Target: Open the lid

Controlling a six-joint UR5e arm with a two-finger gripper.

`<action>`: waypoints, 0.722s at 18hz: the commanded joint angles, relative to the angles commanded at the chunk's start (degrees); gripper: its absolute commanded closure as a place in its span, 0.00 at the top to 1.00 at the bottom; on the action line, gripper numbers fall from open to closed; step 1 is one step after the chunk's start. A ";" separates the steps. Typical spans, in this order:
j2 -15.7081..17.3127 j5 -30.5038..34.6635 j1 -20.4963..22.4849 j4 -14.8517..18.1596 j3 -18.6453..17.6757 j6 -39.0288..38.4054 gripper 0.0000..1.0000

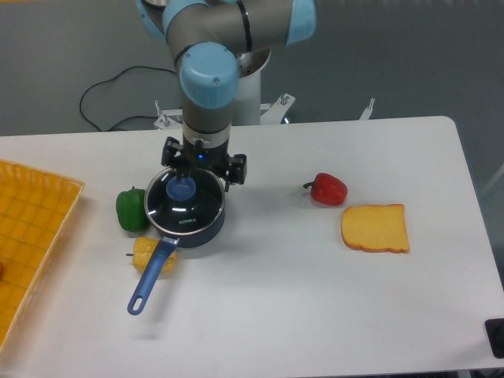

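Note:
The lid [186, 206] is round dark glass with a metal rim, white "KONKA" lettering and a light-blue centre knob [183, 189]. It sits flat on the dark-blue saucepan [206, 231], whose blue handle [150, 279] points toward the front left. My gripper [187, 175] hangs straight down over the back half of the lid, just above and behind the knob. Its dark fingers stand wide apart, but they blend with the dark glass, so I cannot make out whether they touch the knob.
A green pepper [130, 209] lies left of the pan and a yellow pepper [151, 254] lies under the handle. A red pepper [327, 189] and a toast slice [376, 228] lie to the right. A yellow basket [27, 236] is at the left edge.

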State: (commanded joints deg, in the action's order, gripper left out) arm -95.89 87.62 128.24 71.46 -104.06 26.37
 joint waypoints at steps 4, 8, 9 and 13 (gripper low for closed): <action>0.17 0.98 -2.02 -4.82 -3.07 -0.53 1.00; 0.17 1.68 -2.82 -8.27 -5.19 -0.70 1.00; 0.09 1.68 -2.82 -8.44 -5.36 -0.79 1.00; -0.26 1.33 -2.82 -11.25 -6.15 -1.93 1.00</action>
State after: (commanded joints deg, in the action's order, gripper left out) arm -96.15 88.95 125.42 60.22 -110.21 24.44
